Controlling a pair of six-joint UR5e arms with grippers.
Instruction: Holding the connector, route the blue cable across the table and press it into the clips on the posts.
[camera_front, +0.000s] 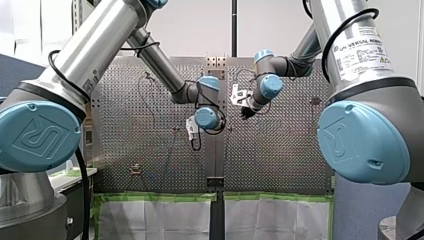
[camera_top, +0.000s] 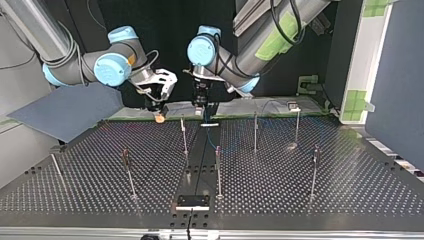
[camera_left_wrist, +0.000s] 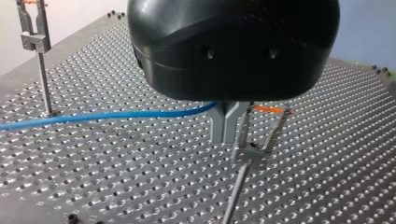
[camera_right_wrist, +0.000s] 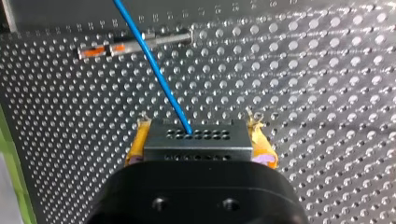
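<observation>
My right gripper (camera_right_wrist: 198, 142) has its yellow fingers (camera_right_wrist: 136, 144) closed on the grey connector (camera_right_wrist: 198, 135), over the desk (camera_right_wrist: 327, 93) full of little holes. My left gripper (camera_left_wrist: 229, 139) has its metal fingers (camera_left_wrist: 218, 125) closed on the blue cable (camera_left_wrist: 102, 115) beside a thin post (camera_left_wrist: 237, 186). In the top view the room behind is dark.

Thin blue cable (camera_left_wrist: 116, 114); silvery-grey metal tabletop (camera_left_wrist: 327, 154) patterned with regular rows of holes; yellow pads (camera_right_wrist: 137, 144); grey hole-dotted connector block (camera_right_wrist: 198, 140); orange-tipped clip (camera_left_wrist: 268, 109).
</observation>
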